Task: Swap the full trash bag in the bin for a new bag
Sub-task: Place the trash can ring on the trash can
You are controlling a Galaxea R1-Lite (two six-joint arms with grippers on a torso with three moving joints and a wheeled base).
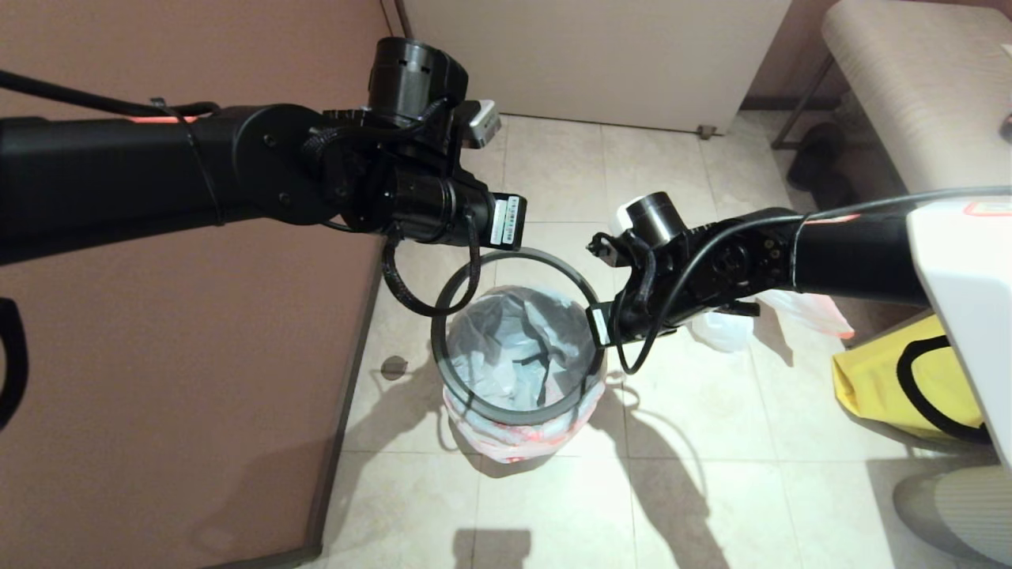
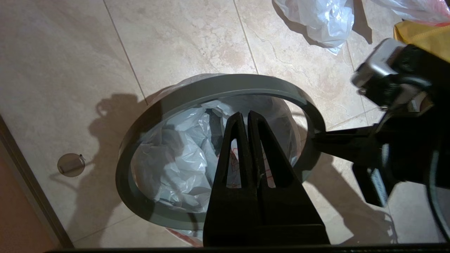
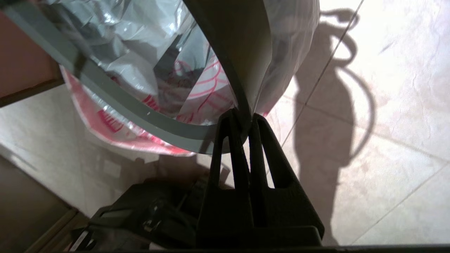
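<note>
While the grey ring rim (image 1: 506, 336) hangs tilted over the bin (image 1: 522, 427), you have it pinched on one side by the right gripper (image 3: 242, 117), whose two black wedge fingers close on the ring's thin smooth edge. That ring is a flat matte hoop of hard plastic, lifted clear of the bin's mouth. Beneath the ring, the new bag (image 1: 518, 438) lines the bin, a thin crinkled translucent film with orange-red print, its skirt draped down the outside of the bin wall. Inside the ring you see grey, wrinkled folds of that film. Your left gripper (image 2: 248, 116) hovers above the ring's opening, its tapered black fingers pressed together with nothing between them. Beyond the ring, on the right arm's side, the full trash bag (image 1: 723, 328) lies slumped on the glossy beige floor tiles (image 1: 696, 474), with a stiff yellow bag (image 1: 909, 387) farther out from the ring.
</note>
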